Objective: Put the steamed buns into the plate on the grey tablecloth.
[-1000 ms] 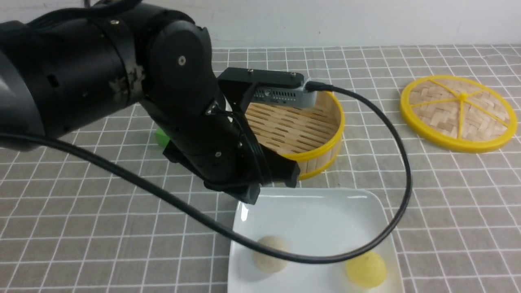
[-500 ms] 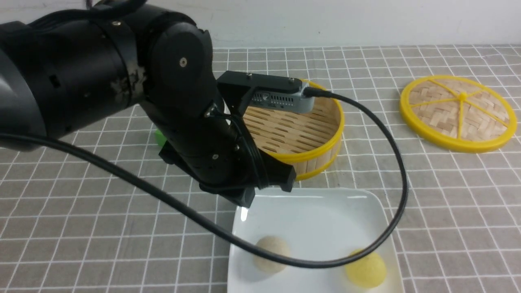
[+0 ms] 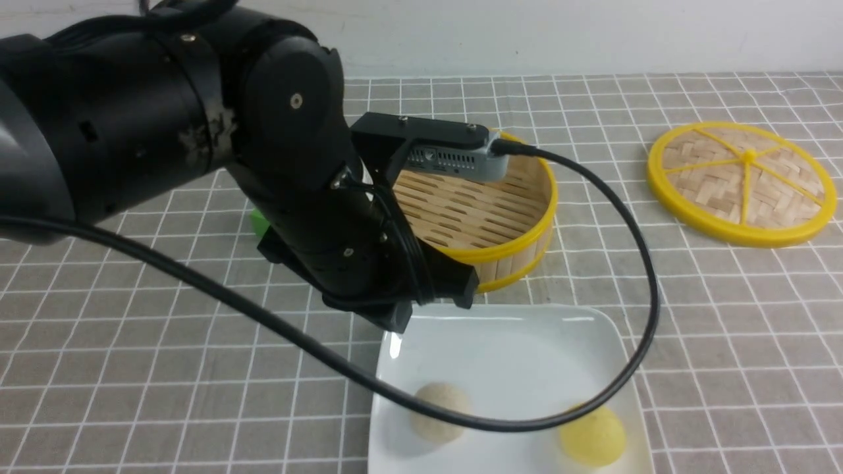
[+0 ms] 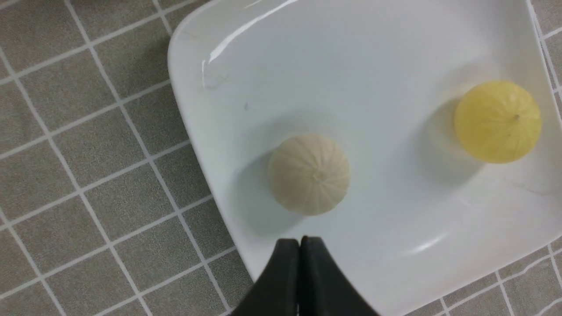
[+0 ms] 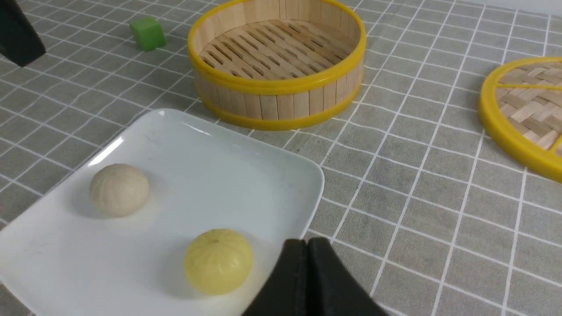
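Observation:
The white square plate (image 3: 514,342) lies on the grey tablecloth (image 3: 724,316) near the front edge. The off-white bun (image 3: 440,411) and the pale yellow bun (image 3: 591,436) both sit in it, apart from each other. My left arm (image 3: 316,217) hangs over the plate's far left corner. In the left wrist view my left gripper (image 4: 300,240) is shut and empty, above the plate (image 4: 351,66) just beside the off-white bun (image 4: 309,174). My right gripper (image 5: 307,240) is shut and empty, raised next to the yellow bun (image 5: 217,261) at the plate's edge (image 5: 307,175).
An empty bamboo steamer basket (image 3: 527,217) with a yellow rim stands behind the plate. Its woven lid (image 3: 742,183) lies at the far right. A green cube (image 3: 261,220) sits behind my left arm. The wrist camera's black cable (image 3: 649,289) loops over the plate.
My left arm has barely moved and is still over the plate's far edge. The buns and the plate have not moved.

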### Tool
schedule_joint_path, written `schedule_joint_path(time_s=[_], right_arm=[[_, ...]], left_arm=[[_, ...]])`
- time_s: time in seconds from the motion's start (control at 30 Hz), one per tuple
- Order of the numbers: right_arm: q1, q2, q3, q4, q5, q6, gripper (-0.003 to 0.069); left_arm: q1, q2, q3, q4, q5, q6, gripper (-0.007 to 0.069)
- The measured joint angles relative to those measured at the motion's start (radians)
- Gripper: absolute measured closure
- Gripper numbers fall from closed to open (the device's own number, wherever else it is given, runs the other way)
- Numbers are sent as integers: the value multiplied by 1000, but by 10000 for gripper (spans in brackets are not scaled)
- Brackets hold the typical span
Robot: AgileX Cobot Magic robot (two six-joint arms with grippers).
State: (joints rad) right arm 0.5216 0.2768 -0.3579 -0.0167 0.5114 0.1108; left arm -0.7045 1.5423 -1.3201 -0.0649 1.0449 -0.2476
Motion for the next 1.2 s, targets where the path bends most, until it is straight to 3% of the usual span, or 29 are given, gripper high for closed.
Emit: schedule_joint_path(time_s=[0.4, 0.53, 0.73, 0.93, 1.07, 1.2], right_arm=[[-344, -257, 267, -64, -25, 0, 659], [-412, -287, 340, -68, -30, 0, 657], [-444, -288, 368, -72, -103, 0, 655], [-447, -288, 369, -72, -110, 0, 649], [-447, -288, 369, -72, -110, 0, 645], [-447, -288, 370, -72, -113, 0, 642]], left_arm=[[0, -18, 0, 3, -10, 0, 603], [0, -89, 0, 6, -50, 0, 603], [0, -251, 0, 58, -63, 0, 603], [0, -491, 0, 171, 106, -19, 603], [0, -651, 43, 164, 169, -25, 603], [0, -855, 193, 131, 128, -31, 603]])
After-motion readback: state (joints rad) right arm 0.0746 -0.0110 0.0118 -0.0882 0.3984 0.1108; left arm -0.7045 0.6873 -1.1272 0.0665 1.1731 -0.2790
